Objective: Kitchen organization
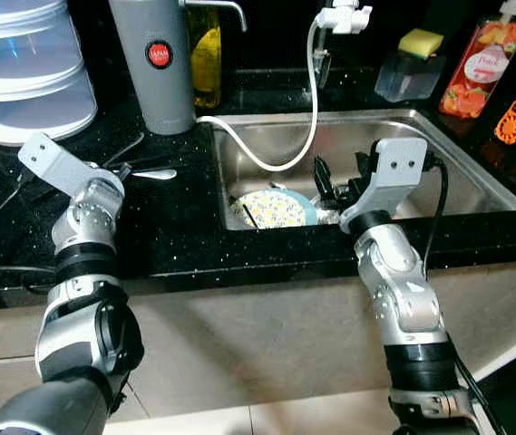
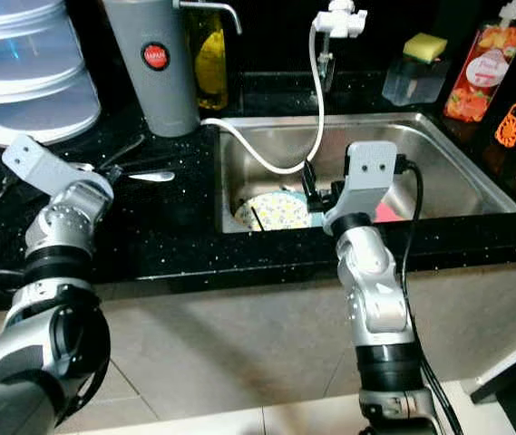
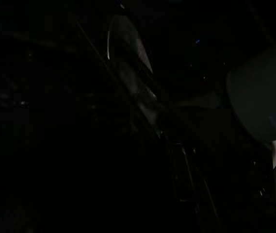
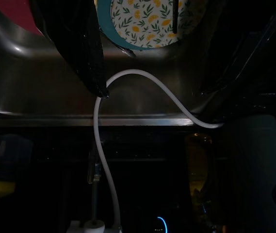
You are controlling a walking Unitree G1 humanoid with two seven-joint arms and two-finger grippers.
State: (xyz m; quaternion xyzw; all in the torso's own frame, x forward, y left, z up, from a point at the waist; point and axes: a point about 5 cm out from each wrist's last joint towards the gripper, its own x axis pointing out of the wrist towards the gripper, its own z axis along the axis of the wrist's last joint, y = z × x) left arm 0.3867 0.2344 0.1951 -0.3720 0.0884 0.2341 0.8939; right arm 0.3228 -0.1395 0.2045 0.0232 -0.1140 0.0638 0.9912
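While the right gripper (image 1: 339,177) hangs mid-frame over the sink (image 1: 475,172), jaws spread, the patterned plate (image 1: 271,208) lies just left of it in the basin; the left gripper (image 1: 121,168) rests on the black tabletop (image 1: 176,227) beside a spoon (image 1: 153,173), jaw state unclear.

plate (image 1: 274,208) w/ teal rim, white face w/ yellow-green leaf print, lies flat in sink (image 1: 475,177) bottom, just left of right gripper (image 1: 339,177) jaws. spoon (image 1: 153,173) flat on counter by left gripper (image 2: 112,168) jaws.

plate (image 1: 274,208) partly behind right tool (image 1: 339,184), left wrist view too dark
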